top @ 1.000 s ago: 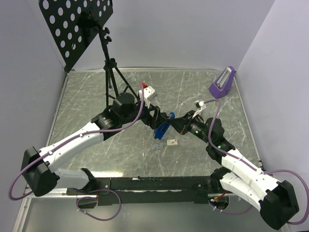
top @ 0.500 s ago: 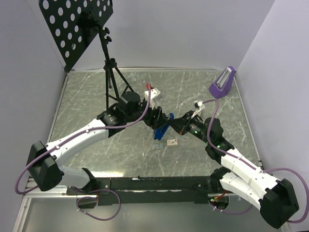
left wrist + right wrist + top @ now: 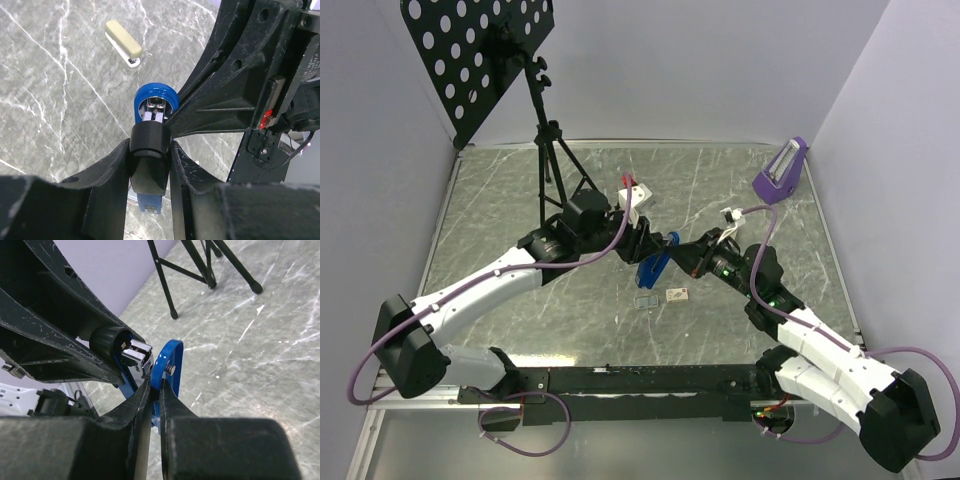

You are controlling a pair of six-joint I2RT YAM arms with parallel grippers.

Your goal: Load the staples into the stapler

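Left gripper [image 3: 150, 148] has crept up-table, now clamping the blue plastic stapler [image 3: 655, 266], right gripper [image 3: 156, 385] pinching its lid (pale cardboard staples box [image 3: 677, 295] lies unloaded).

Top view: high, near edge, looking down over whole table [image 3: 500, 200]. Wrist views: close, along own fingers [image 3: 107, 170] [image 3: 174, 407], sharing stapler [image 3: 157, 97] [image 3: 167, 360].
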